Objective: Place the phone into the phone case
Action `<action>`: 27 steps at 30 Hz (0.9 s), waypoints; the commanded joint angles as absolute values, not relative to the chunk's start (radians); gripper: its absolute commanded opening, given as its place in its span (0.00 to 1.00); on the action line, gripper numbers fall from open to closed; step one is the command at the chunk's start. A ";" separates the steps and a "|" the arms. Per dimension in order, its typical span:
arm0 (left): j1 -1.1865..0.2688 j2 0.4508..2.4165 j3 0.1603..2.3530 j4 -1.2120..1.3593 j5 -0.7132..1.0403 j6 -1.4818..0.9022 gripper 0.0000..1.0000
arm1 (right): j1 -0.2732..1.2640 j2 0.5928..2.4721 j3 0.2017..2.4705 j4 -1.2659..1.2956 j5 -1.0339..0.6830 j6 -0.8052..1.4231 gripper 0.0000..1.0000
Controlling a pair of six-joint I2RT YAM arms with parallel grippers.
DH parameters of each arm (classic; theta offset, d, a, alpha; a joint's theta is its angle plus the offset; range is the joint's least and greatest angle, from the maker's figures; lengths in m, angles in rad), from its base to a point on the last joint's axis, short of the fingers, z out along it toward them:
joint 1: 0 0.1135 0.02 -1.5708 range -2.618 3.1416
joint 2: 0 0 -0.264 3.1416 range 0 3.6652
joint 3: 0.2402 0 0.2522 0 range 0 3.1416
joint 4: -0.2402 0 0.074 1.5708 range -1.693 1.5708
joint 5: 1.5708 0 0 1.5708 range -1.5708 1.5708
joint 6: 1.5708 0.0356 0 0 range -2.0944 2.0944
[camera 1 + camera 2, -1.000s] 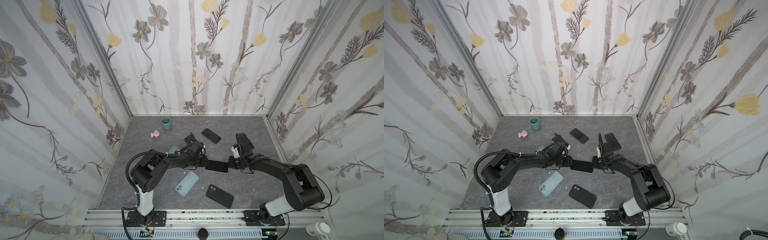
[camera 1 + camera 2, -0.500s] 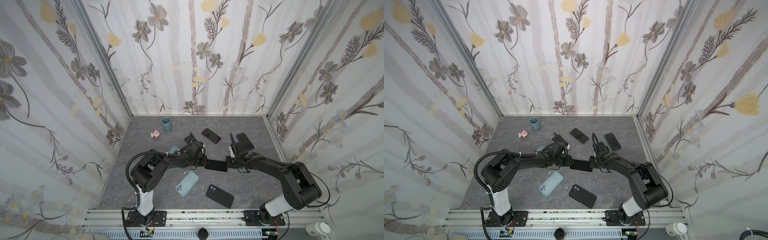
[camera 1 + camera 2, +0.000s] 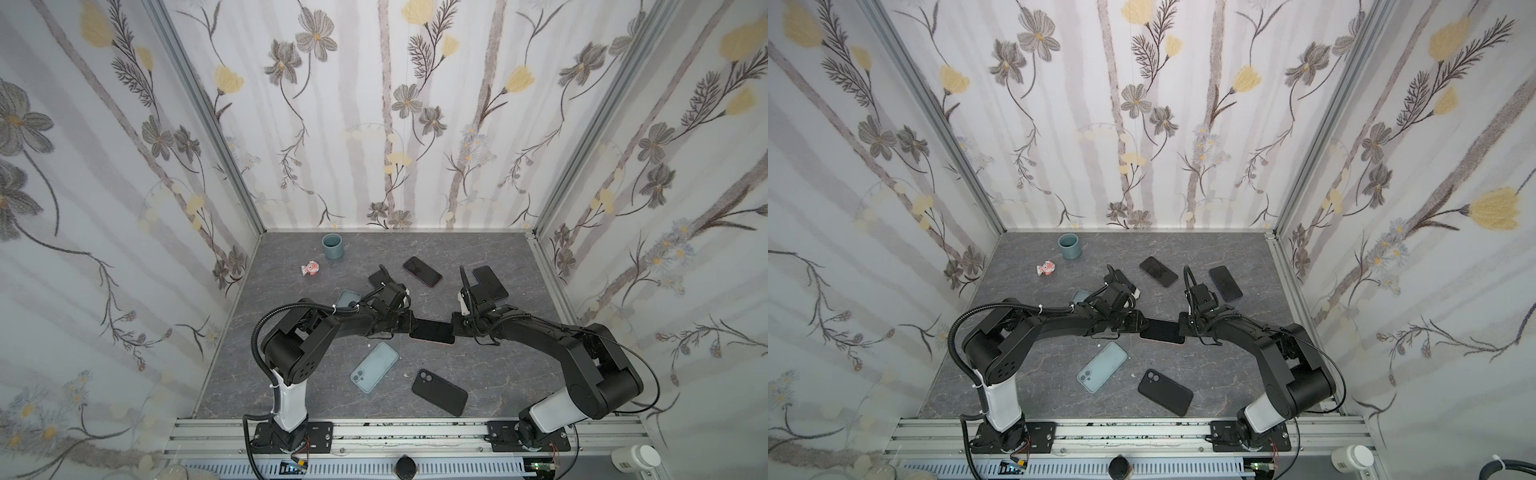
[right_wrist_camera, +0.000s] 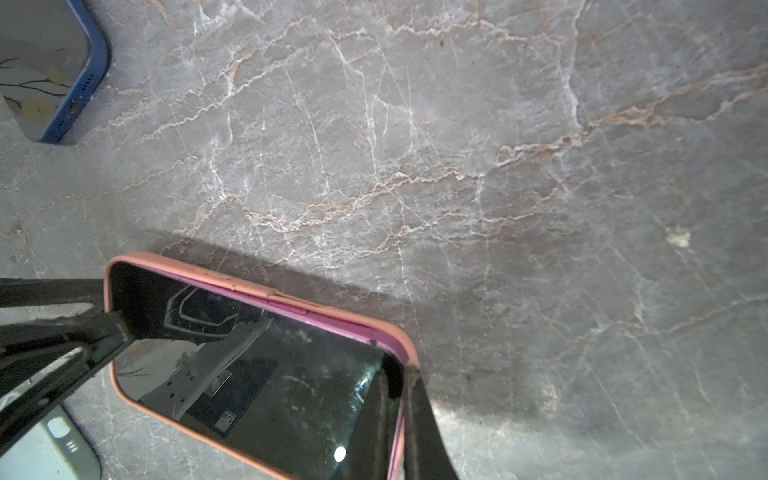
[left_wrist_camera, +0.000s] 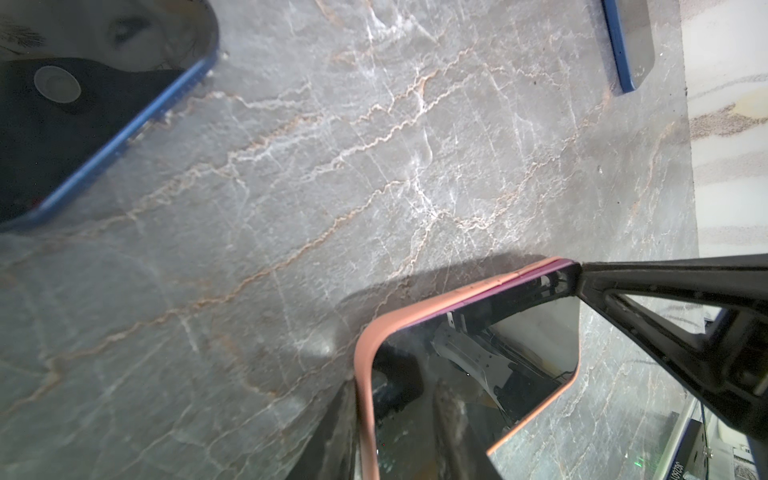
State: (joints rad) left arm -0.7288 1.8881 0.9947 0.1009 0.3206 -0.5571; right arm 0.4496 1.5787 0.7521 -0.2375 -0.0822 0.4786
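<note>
Sitting screen-up in the middle of the worktop [image 3: 498, 374]: phone [image 3: 432, 332], inside the salmon phone case [image 4: 187, 272]. Case rim wraps every corner I can see. Along one long side a magenta strip of phone edge shows just inside the case lip; can't tell if that side is fully seated. Case lies flat on the worktop.

Left end effector [image 3: 409, 328] is at the phone's left short end, low. Narrow gap: in the left wrist view one finger [image 5: 332, 449] sits outside the case rim and the other lies over the screen, with the rim between them. Clamped or only resting, can't tell. Right end effector [image 3: 455, 330] is at the opposite short end, fingers pressed together, tip touching the case corner.

Other containers: blue-grey cup [image 3: 332, 251] upright at the back left, mouth up, inside in shadow, contents unreadable. Light blue case [image 3: 374, 367] back-up, camera end toward the front, near the left end effector on its front side. Black case [image 3: 439, 392] back-up, near the light blue one, not touching. Whether either holds a phone, can't tell.

Screen-up behind the arms: dark phone [image 3: 422, 271] back centre, blue-edged phone [image 3: 494, 286] back right. Small pink-white toy [image 3: 311, 268] near the cup, not touching.
</note>
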 commanded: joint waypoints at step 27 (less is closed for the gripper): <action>-0.724 1.871 1.030 0.025 0.317 -0.531 0.36 | 0.383 1.699 1.036 -0.591 -0.159 0.350 0.14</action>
